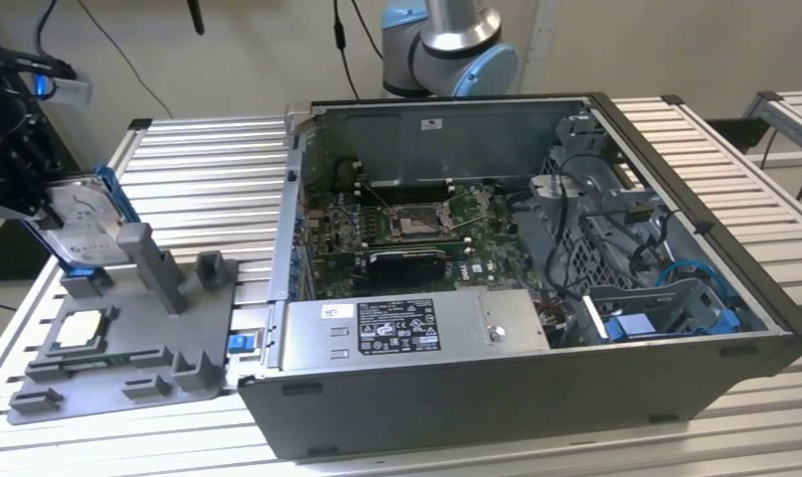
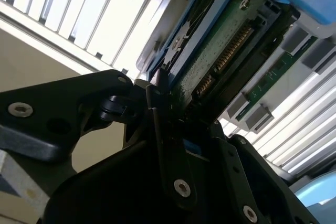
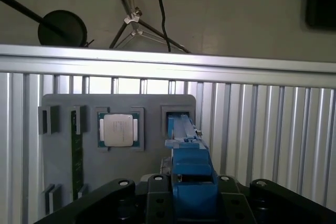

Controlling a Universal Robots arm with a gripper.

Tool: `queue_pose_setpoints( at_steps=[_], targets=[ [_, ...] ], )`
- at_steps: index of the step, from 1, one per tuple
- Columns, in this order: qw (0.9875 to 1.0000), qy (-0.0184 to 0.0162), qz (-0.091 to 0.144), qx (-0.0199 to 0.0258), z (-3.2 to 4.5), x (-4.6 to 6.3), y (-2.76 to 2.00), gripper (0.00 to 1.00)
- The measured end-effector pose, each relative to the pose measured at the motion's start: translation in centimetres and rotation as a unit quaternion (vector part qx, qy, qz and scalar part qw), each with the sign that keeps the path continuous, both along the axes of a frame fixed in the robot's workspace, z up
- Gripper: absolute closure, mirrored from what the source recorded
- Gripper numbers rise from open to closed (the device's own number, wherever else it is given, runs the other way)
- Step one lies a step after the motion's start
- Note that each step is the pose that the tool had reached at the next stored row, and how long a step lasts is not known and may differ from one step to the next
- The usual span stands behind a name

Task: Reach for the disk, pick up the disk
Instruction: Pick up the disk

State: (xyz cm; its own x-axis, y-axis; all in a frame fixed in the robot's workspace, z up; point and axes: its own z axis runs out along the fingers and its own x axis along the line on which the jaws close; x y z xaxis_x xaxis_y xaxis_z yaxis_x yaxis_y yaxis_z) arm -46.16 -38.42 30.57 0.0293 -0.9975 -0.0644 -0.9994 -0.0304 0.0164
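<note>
At the exterior view's far left the disk (image 1: pixel 82 214) stands upright on edge, silver-grey with a bright blue frame. Its lower end sits at a slot of the grey stand (image 1: pixel 155 333). My black gripper (image 1: pixel 32 199) comes in from the left and is shut on the disk's upper part. In the second wrist view the disk (image 2: pixel 220 45) shows its green circuit board and blue frame, with a dark finger (image 2: pixel 161 129) lying against its edge. In the first wrist view the disk's blue edge (image 3: pixel 189 153) runs from between my fingers (image 3: pixel 157 192) to the slot in the stand (image 3: pixel 58 171).
An open computer case (image 1: pixel 507 248) with motherboard and cables fills the middle of the slatted aluminium table (image 1: pixel 202 169). A square silver chip (image 1: pixel 82 328) (image 3: pixel 119 129) and a memory stick (image 3: pixel 77 156) lie in the stand. The arm's base (image 1: pixel 447 45) rises behind the case.
</note>
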Motion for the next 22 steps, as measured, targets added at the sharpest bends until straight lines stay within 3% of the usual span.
queue_pose_setpoints(
  at_steps=[22],
  targets=[
    [1.0000,-0.0002,0.000,0.0001,0.80,0.00,0.00,1.00]
  ],
)
